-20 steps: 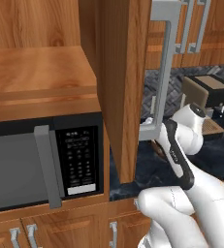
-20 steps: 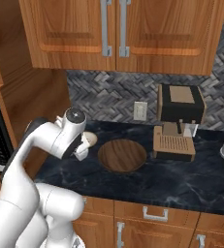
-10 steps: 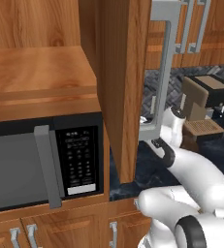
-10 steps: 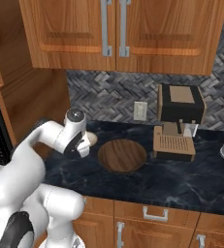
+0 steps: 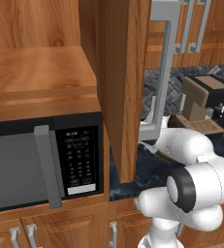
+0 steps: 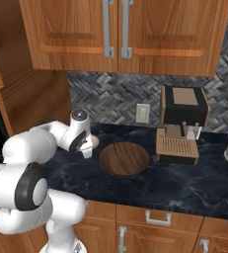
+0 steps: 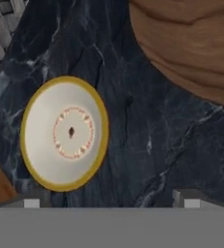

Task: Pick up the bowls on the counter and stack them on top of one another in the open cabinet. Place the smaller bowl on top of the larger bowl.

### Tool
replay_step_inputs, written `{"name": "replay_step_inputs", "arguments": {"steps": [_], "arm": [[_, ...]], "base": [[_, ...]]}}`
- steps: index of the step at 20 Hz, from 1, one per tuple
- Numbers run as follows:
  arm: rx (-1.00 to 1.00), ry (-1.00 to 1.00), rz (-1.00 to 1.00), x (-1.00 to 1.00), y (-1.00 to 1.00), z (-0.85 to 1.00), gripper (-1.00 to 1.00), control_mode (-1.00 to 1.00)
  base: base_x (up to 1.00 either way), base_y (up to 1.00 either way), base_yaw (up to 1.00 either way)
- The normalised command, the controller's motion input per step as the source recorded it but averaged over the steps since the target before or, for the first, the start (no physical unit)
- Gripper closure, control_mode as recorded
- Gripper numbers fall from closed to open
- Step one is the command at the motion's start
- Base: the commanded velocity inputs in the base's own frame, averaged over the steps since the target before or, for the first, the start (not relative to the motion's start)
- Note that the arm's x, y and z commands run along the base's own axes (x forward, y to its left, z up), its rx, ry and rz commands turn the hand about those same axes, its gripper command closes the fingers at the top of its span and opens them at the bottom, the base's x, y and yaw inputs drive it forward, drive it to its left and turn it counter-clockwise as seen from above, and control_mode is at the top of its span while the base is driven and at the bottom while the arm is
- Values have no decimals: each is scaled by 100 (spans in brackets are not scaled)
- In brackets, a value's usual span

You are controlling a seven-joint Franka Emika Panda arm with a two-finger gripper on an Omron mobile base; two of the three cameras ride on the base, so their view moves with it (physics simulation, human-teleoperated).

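Cream-white smaller bowl (image 7: 65, 133) is sitting at nine o'clock beneath released jaws — larger bowl (image 6: 125, 158) waiting at one o'clock — both on the surface (image 6: 184, 185).

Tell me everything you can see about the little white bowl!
The small bowl is round and cream-white inside, with a yellow rim and a ring of tiny reddish marks around a dark dot in the middle. It sits upright on the dark marbled counter, beside the big wooden bowl but not touching it. Nothing holds it.
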Motion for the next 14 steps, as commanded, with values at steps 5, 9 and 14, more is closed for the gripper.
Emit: {"name": "replay_step_inputs", "arguments": {"steps": [5,9,14], "arm": [[0,13,-7,51,0,-30,-100,-100],[0,11,-5,39,0,-39,-100,-100],[-1,2,-1,13,0,-17,-100,-100]], "base": [[0,0,0],[0,0,0],[0,0,0]]}}
